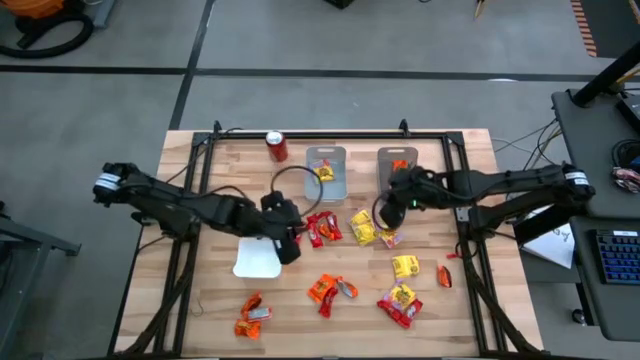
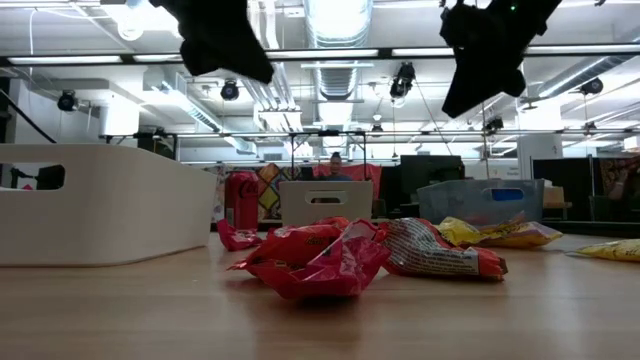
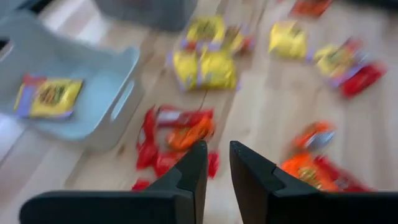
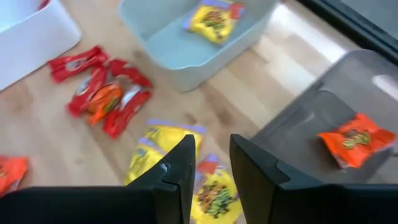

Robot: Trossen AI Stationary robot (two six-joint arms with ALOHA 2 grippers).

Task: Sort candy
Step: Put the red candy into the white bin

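Left gripper (image 1: 291, 240) hangs over the red packets (image 1: 322, 228) beside the white tray (image 1: 256, 258); right gripper (image 1: 392, 205) over yellow packets (image 1: 364, 227). Low view: red candy heaped mid-table, arms raised. Left wrist: fingers narrowly parted, nothing held; one yellow packet in the pale tray (image 3: 118, 74). Right wrist: narrow gap, empty; one orange packet (image 4: 354, 143) in the grey tray (image 4: 311, 118). Most candy unsorted, barely begun.

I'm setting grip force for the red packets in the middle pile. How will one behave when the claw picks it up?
A red packet looks crinkly and puffed, so it will probably crumple and flop rather than stay stiff. Its glossy wrapper may slip between the fingers. It lies tangled with others in the pile, so a neighbour could drag along.
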